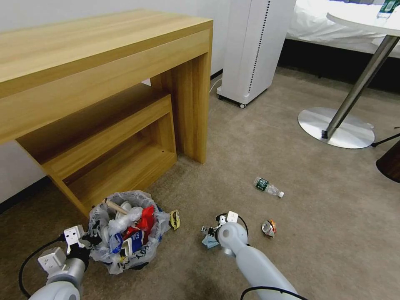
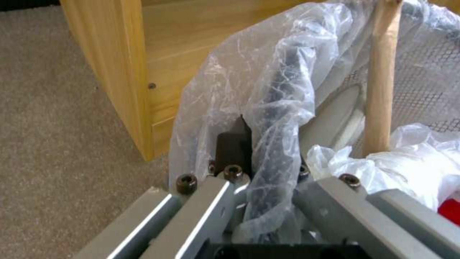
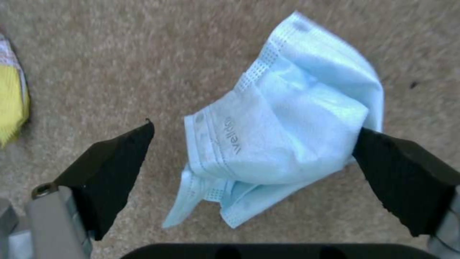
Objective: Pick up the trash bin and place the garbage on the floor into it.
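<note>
Left gripper (image 2: 261, 169) is pinching the crinkly bag-lined rim of the trash bin (image 1: 125, 233), which sits right by the wooden desk's (image 1: 104, 79) lower shelf corner. Right gripper (image 3: 254, 151) hangs spread wide around the soft blue mask (image 3: 283, 133), one pad maybe touching it. Bottle (image 1: 268, 187) and crushed can (image 1: 268, 228) lie on open beige carpet (image 1: 325, 250).

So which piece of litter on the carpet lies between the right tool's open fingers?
The light-blue mask, under the right tool; bottle and can lie farther off.
</note>
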### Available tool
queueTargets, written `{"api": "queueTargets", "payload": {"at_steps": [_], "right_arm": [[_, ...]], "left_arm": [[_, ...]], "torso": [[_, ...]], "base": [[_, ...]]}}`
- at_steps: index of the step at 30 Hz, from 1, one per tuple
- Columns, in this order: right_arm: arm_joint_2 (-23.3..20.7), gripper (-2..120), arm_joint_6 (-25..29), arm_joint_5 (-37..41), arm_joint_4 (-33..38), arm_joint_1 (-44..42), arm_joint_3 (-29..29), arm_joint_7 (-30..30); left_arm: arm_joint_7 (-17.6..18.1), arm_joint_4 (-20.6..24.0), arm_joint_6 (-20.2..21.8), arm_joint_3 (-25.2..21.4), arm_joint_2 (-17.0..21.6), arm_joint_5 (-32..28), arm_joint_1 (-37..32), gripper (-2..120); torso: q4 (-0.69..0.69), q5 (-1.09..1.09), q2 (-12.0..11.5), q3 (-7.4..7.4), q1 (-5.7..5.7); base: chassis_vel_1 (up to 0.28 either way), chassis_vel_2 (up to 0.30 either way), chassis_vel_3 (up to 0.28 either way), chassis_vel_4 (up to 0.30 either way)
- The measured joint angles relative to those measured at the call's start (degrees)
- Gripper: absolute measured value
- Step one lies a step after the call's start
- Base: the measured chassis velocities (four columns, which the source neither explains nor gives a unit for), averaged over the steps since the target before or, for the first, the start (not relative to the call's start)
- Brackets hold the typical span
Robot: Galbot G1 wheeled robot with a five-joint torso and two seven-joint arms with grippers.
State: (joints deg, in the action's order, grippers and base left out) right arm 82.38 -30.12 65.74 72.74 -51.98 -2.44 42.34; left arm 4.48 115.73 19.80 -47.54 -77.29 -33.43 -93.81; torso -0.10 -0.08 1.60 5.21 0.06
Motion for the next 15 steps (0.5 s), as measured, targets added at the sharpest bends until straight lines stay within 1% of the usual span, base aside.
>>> {"api": "queueTargets", "payload": {"at_steps": [2, 3, 4, 5, 7, 8, 11, 12, 13, 15], "right_arm": [[0.56, 99, 0.21, -0.75, -0.51, -0.14, -0.08, -0.07], [0.89, 95, 0.48, -1.64, -0.93, -0.28, -0.18, -0.23], [0.89, 95, 0.48, -1.64, -0.93, -0.28, -0.18, -0.23], [1.01, 89, 0.86, -2.45, -1.29, -0.36, -0.28, -0.43], [0.87, 81, 1.27, -3.68, -1.45, -0.65, -0.50, -0.92], [0.87, 81, 1.27, -3.68, -1.45, -0.65, -0.50, -0.92], [0.25, 68, 1.67, -4.80, -1.16, -1.03, -0.80, -1.35], [0.25, 68, 1.67, -4.80, -1.16, -1.03, -0.80, -1.35], [0.04, 60, 1.83, -5.08, -1.08, -1.13, -0.91, -1.43], [-0.58, 52, 1.98, -5.73, -0.55, -1.51, -0.99, -1.80]], "left_arm": [[0.00, -0.21, -0.04, 0.05, 0.07, 0.00, 0.16, 1], [0.00, -0.30, -0.05, 0.06, 0.15, -0.05, 0.23, 1], [0.00, -0.30, -0.05, 0.06, 0.15, -0.05, 0.23, 1], [0.00, -0.37, -0.15, 0.07, 0.20, -0.06, 0.23, 1], [0.00, -0.54, -0.31, 0.06, 0.32, -0.08, 0.23, 1], [0.00, -0.54, -0.31, 0.06, 0.32, -0.08, 0.23, 1], [0.00, -0.69, -0.49, 0.03, 0.41, -0.09, 0.24, 1], [0.00, -0.69, -0.49, 0.03, 0.41, -0.09, 0.24, 1], [0.00, -0.75, -0.51, 0.04, 0.43, -0.09, 0.26, 1], [-0.01, -0.83, -0.53, 0.06, 0.42, -0.07, 0.30, 1]], "torso": [[0.00, 0.00, 0.00, 0.00, 0.00], [0.00, 0.00, 0.00, 0.00, 0.00], [0.00, 0.00, 0.00, 0.00, 0.00], [0.00, 0.00, 0.00, 0.00, 0.00], [0.00, 0.00, 0.00, -0.01, 0.00], [0.00, 0.00, 0.00, -0.01, 0.00], [-0.01, -0.01, 0.01, -0.02, 0.00], [-0.01, -0.01, 0.01, -0.02, 0.00], [0.00, -0.01, 0.01, -0.02, 0.00], [0.00, 0.00, 0.01, -0.02, 0.00]], "base": [[0.000, 0.000, 0.000, 0.000], [0.000, 0.000, 0.000, 0.000], [0.000, 0.000, 0.000, 0.000], [0.000, 0.000, 0.000, 0.000], [0.000, 0.000, 0.000, 0.000], [0.000, 0.000, 0.000, 0.000], [0.000, 0.000, 0.000, 0.000], [0.000, 0.000, 0.000, 0.000], [0.000, 0.000, 0.000, 0.000], [0.000, 0.000, 0.000, 0.000]]}}
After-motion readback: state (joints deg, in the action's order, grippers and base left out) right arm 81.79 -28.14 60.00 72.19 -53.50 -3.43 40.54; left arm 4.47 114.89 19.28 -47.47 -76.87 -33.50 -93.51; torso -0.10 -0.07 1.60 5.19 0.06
